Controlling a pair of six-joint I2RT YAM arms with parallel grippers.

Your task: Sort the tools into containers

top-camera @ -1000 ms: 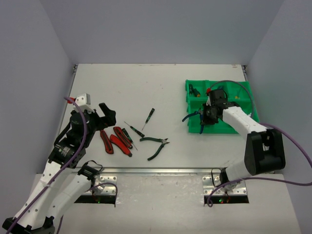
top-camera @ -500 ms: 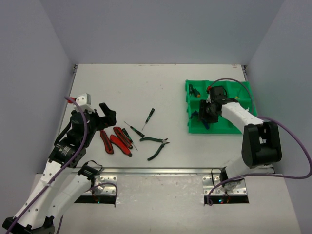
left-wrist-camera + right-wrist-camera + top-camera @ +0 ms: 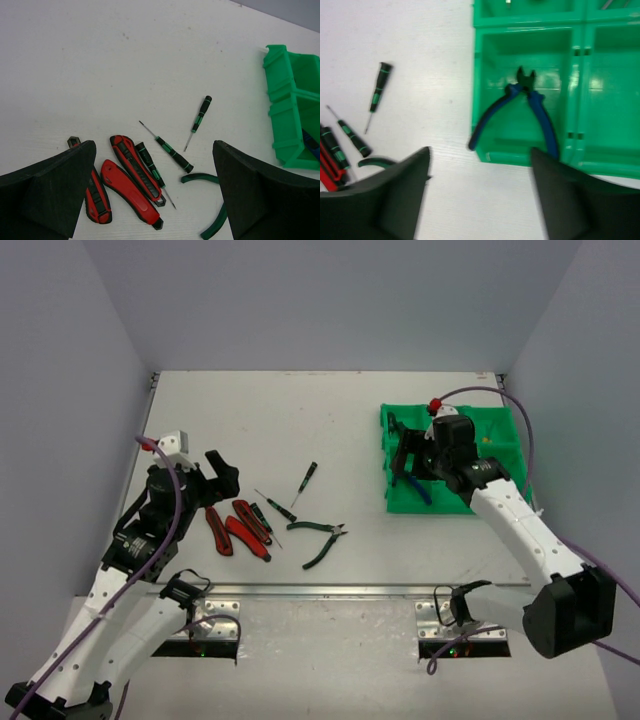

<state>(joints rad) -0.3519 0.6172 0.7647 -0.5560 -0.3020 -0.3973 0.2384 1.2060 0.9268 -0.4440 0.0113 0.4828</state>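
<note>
Toward the far right corner of the bench sits a green tray (image 3: 405, 503), and the right gripper (image 3: 480, 160) hangs just above its near-left compartment with its jaws apart and nothing between them. Blue pliers (image 3: 519, 91) lie in that compartment, nose toward the far wall and handles splayed toward the near one; one handle tip pokes out over the tray's left wall. A second ago the same gripper was clamped on these pliers at the tray's near-left corner; since then it has let go, lifted and drawn back a little toward the far edge, and the arm's elbow has swung out to the right. Everything left to sort lies loose near the middle of the near edge: three red cutters (image 3: 240, 530), green pliers (image 3: 322, 538) and thin screwdrivers (image 3: 304, 480). The left gripper (image 3: 154, 160) hovers over the left end of this group, jaws spread fully and holding nothing, and it has not moved. The cutters lie almost directly beneath it, side by side, their long axes slanting from far left to near right, so the jaws would probably have to close across that slant. The left arm is clearly nearer to them; the green pliers lie roughly midway between both grippers.
</note>
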